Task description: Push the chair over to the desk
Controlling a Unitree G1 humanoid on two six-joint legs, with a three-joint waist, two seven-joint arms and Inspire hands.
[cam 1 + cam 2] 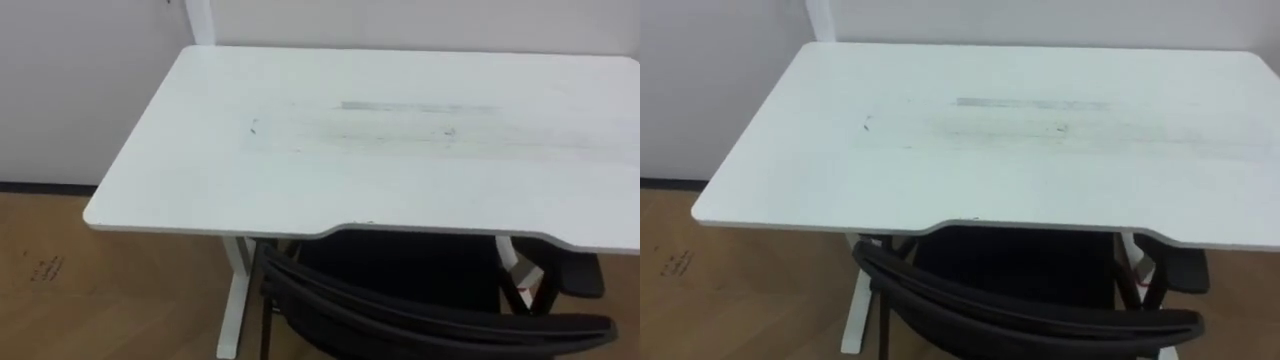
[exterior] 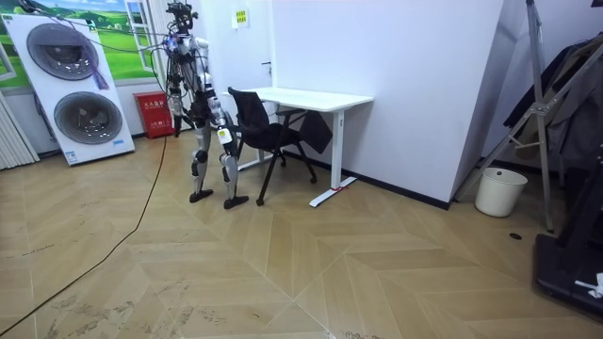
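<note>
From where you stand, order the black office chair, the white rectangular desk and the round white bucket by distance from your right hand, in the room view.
1. black office chair: its back is beside the right hand.
2. white rectangular desk: just beyond the chair.
3. round white bucket: on the floor, far at the room view's right.

chair (image 1: 400,290) | black, mesh back, upright | seat partly under the white desk (image 1: 380,140) front edge

Black chair (image 1: 400,300), white desk (image 1: 400,130), wood-brown floor (image 1: 100,290)
</note>
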